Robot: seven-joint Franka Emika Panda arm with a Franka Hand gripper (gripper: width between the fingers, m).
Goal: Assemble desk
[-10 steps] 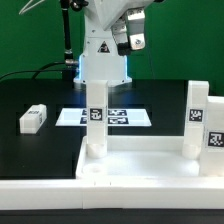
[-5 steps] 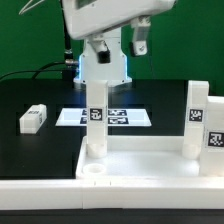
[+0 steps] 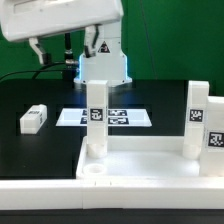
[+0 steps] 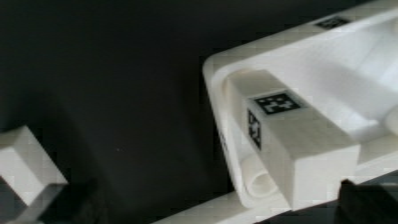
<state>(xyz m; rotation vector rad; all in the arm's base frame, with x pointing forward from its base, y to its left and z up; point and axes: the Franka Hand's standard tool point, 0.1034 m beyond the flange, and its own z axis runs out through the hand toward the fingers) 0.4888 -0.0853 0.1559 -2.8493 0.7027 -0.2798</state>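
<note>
Your gripper (image 3: 66,45) hangs high above the black table (image 3: 40,95), near the exterior view's upper left, well clear of every part. One finger (image 3: 36,50) shows at the exterior view's left and another by the arm's base; they stand spread wide with nothing between them.

The tabletop (image 3: 140,165) lies at the front of the table, rim up, and fills the lower part of the exterior view. Three legs stand upright on it: one leg (image 3: 96,115) at its back-left corner region, a second leg (image 3: 197,118) toward the exterior view's right, and a third (image 3: 218,135) cut off by the right edge. A round socket (image 3: 93,171) sits open just in front of the first leg.

A fourth leg (image 3: 33,119) lies flat on the table, well apart to the exterior view's left.

The marker board (image 3: 125,117) lies flat behind the tabletop.

In the wrist view you see a tagged leg (image 4: 285,125) standing inside the tabletop's corner (image 4: 228,70).
</note>
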